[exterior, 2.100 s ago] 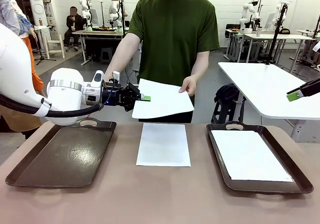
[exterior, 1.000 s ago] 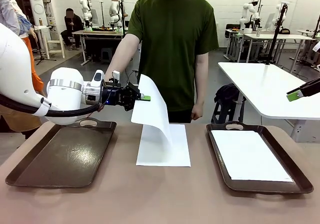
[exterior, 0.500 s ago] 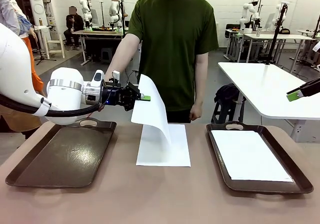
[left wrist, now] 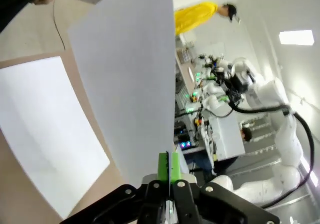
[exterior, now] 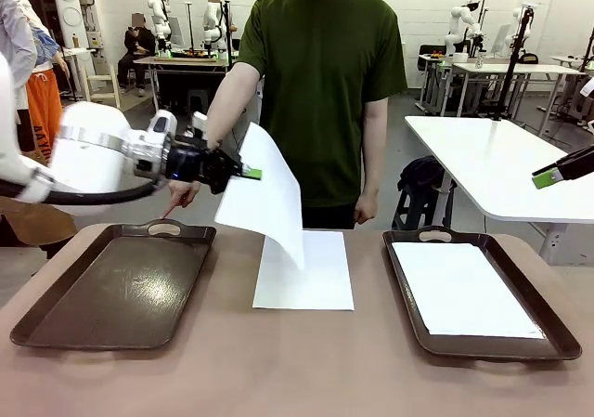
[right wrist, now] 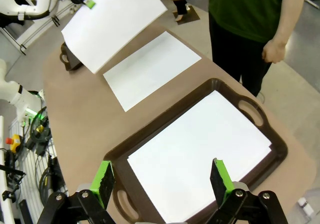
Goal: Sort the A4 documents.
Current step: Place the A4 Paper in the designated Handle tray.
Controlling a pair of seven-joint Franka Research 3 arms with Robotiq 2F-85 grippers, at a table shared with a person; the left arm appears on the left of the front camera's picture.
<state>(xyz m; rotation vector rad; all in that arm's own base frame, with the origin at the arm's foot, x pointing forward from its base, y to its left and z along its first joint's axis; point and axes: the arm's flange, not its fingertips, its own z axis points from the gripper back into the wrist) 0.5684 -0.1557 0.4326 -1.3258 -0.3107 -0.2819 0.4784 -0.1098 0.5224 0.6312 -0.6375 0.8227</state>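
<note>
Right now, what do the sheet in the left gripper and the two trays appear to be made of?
The held sheet looks like thin matte white paper: it bends and hangs from the edge pinched by the left gripper. The left tray and right tray are dark brown, probably moulded plastic with a slight sheen: the left one's bare floor shows soft reflections, and both have rounded rims with cut-out handles.

The A4 documents (exterior: 320,287) are matt paper, the trays (exterior: 111,292) glossy plastic-looking.
</note>
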